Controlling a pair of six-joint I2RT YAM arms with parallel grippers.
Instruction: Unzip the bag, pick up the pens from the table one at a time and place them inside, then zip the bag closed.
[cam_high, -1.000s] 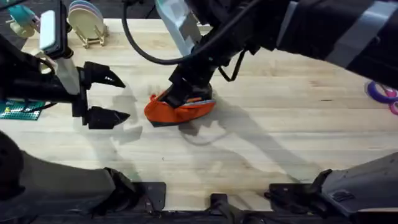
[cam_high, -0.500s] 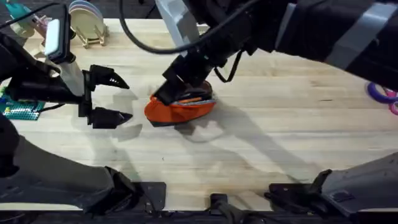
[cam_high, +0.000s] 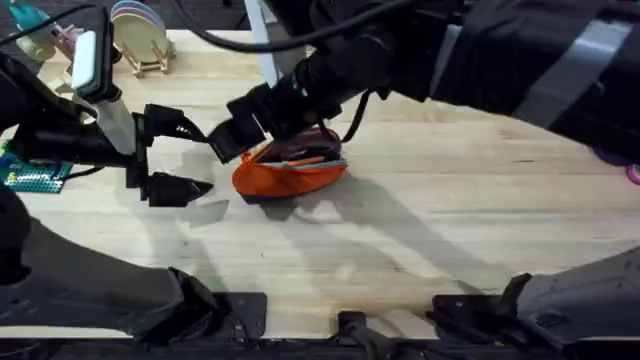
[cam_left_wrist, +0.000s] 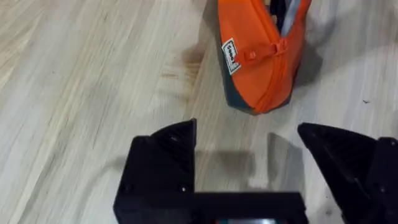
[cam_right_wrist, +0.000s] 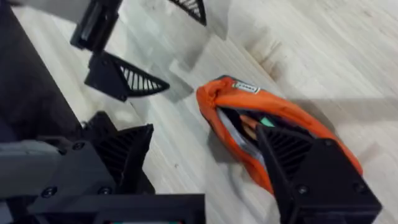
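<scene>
Orange bag (cam_high: 290, 172) lies crosswise, mouth gaping; my right gripper (cam_high: 232, 135) hangs spread over its left end, nearer than the spread left gripper (cam_high: 183, 157).

Bag (cam_high: 290, 175): I log one orange pouch, navy underside, zipper open, lying lengthwise mid-bench.
Pens (cam_right_wrist: 249, 129): orange stick visible inside the opening.
Bench (cam_high: 450, 240): light wood planks.

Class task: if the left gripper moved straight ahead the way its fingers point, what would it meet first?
Probably the bag: it lies on the table directly ahead of the open left gripper, with bare wood between. Height is unclear.
</scene>
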